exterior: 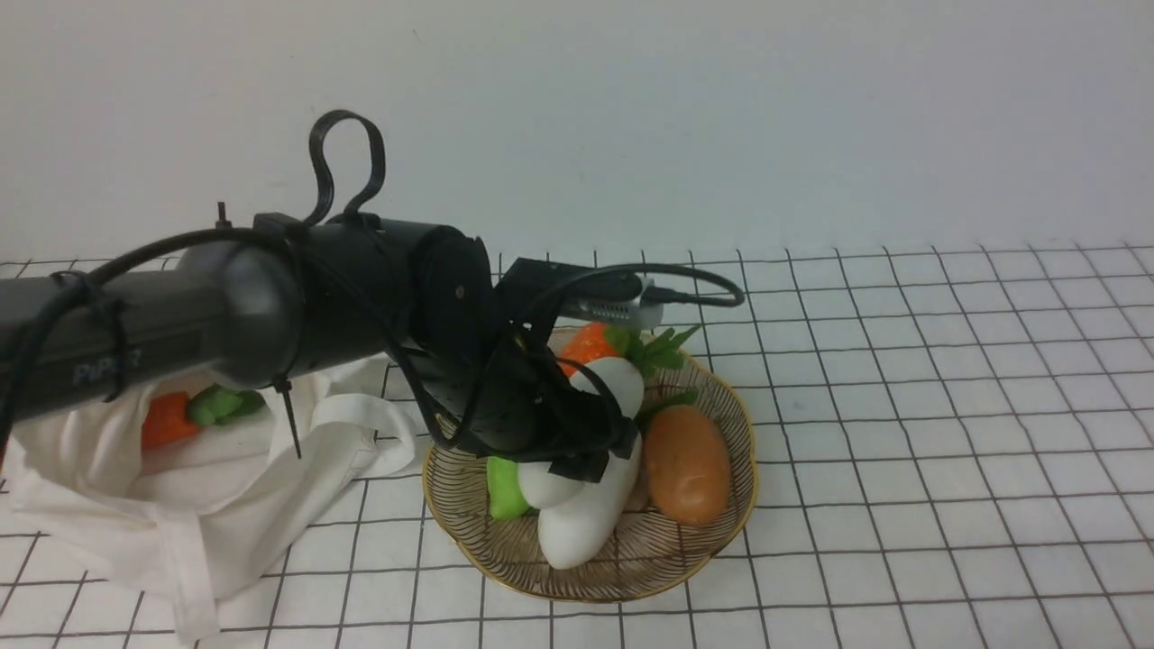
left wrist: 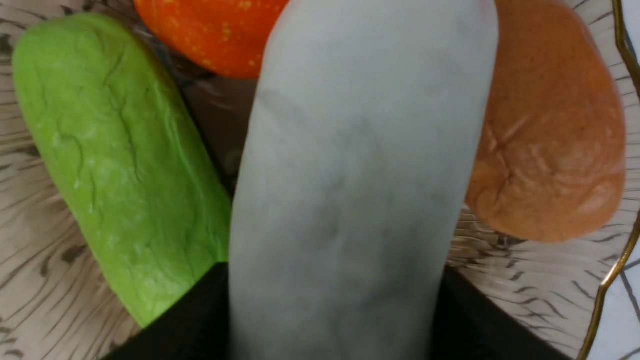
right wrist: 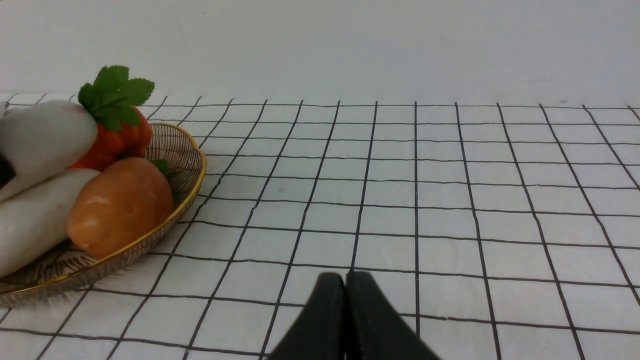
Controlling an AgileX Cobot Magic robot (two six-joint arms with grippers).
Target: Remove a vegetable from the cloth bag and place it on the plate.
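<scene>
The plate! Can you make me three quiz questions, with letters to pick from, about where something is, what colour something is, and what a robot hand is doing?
1. Where is the green cucumber?
A) On the wall
B) On the plate
C) Under the bag

2. What colour is the plate's rim?
A) Blue
B) Pink
C) Gold

3. How are the right fingers?
A) Shut and empty
B) Wide open
C) Squeezing a carrot

Answers:
1. B: the cucumber lies on the plate, beside a white radish.
2. C: the rim shines gold in the front view.
3. A: the right fingers meet at their tips in the right wrist view, with nothing between them.
</scene>
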